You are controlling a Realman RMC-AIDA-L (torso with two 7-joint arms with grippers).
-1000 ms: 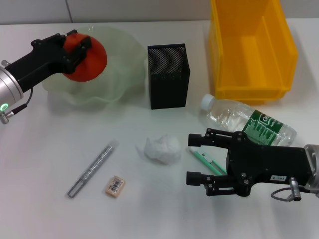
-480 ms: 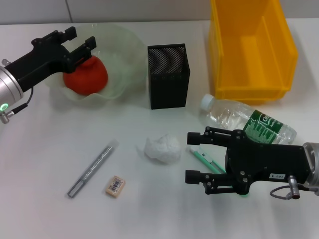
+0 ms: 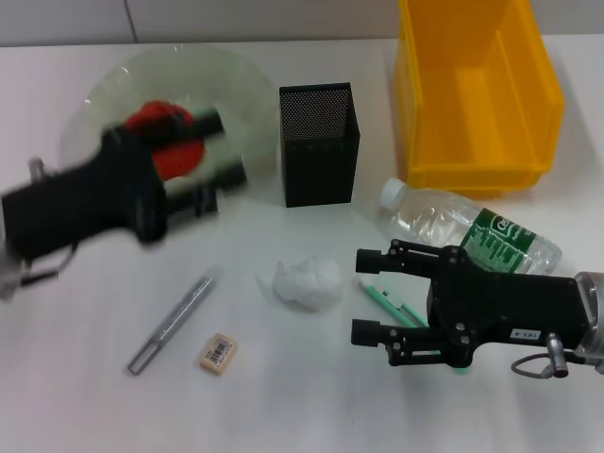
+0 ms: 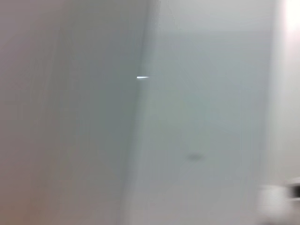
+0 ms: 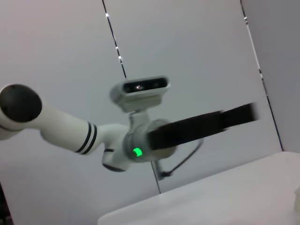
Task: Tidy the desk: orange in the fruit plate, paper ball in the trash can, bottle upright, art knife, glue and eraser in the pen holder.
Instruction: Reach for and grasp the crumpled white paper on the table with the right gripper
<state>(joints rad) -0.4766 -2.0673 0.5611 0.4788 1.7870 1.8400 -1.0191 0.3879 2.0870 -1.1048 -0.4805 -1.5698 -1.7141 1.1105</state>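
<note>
Both grippers are standing open and empty, you see. Your left gripper (image 3: pixel 215 151) is hanging beside the fruit plate (image 3: pixel 236 90), where the orange (image 3: pixel 162 151) is lying. Your right gripper (image 3: pixel 363 300) is hovering near the paper ball (image 3: pixel 308 281)

The orange (image 3: pixel 168 151) lies in the fruit plate (image 3: pixel 231 90), left of the pen holder (image 3: pixel 318 144).

- The bottle (image 3: pixel 477 236) carried a green label with white print, too small to read
- The right gripper (image 3: pixel 370 300) bore a small white sticker with dark characters, not legible
- The eraser (image 3: pixel 218 353) showed dark print on its sleeve, likewise unreadable
</note>
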